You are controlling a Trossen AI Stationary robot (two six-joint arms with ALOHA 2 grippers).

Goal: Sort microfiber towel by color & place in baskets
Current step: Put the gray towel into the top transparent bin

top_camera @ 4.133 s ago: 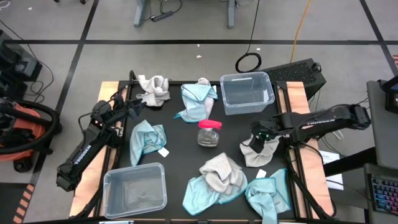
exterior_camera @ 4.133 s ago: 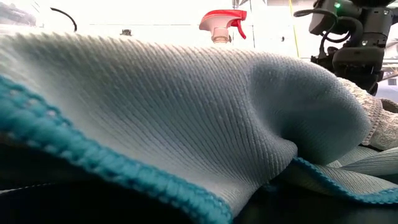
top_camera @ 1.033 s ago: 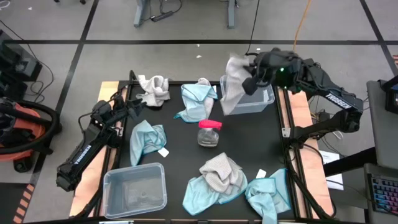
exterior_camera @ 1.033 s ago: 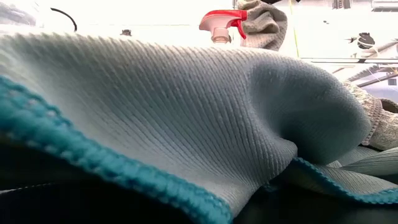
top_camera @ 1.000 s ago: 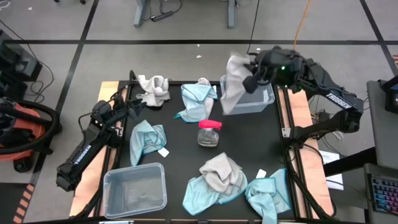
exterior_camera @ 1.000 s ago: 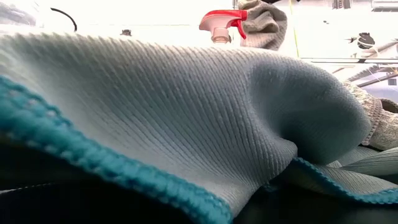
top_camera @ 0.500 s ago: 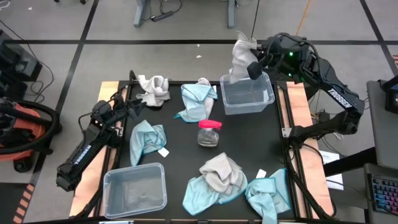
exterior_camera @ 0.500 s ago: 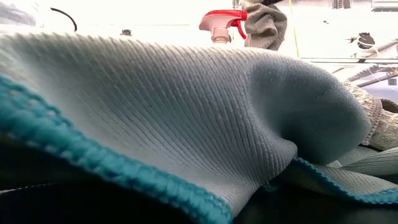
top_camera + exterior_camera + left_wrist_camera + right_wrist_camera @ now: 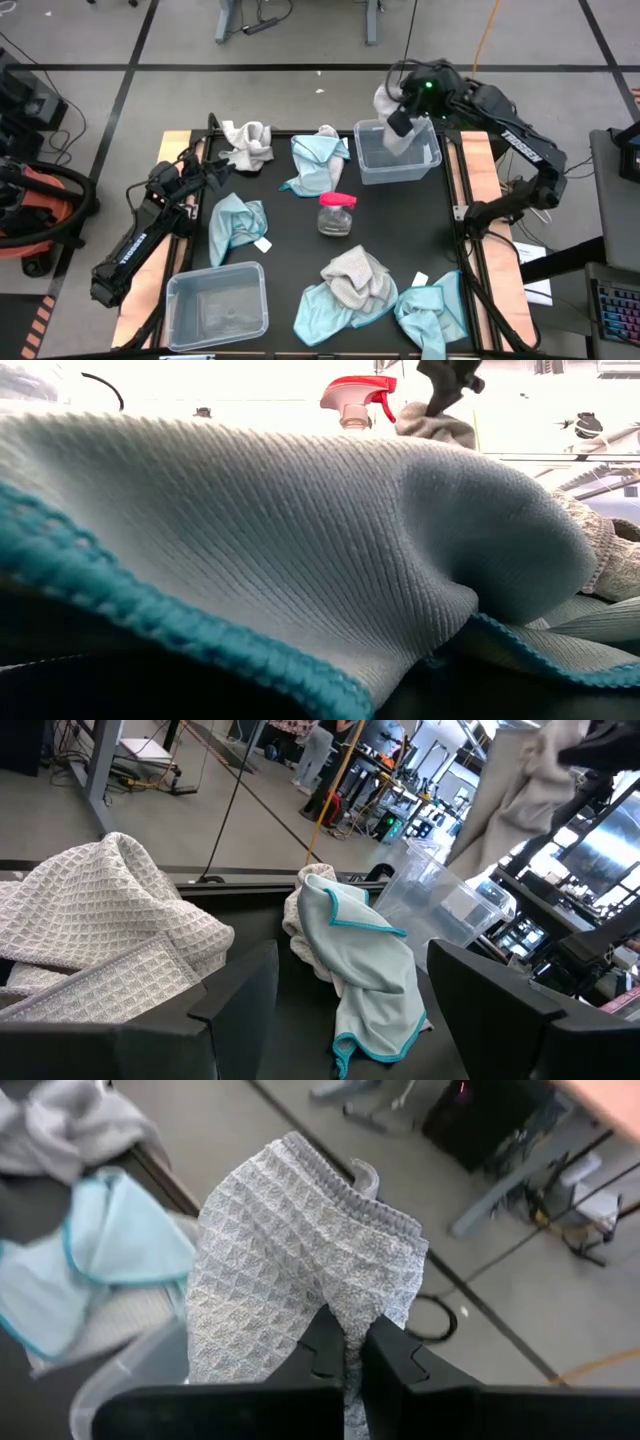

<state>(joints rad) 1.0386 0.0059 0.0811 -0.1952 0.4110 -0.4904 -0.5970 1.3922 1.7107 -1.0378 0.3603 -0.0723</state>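
The left gripper is waiting, fingers apart, by the table's left edge near a grey towel. The right gripper, clamped on the grey waffle towel, has dropped from its raised carry and is now lowering it into the far basket, so release appears imminent.

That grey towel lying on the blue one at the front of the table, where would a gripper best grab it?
Probably at the raised crumpled fold atop the grey towel, coming straight down from above. It lies bunched over the blue towel, so a high pinch should lift grey alone.
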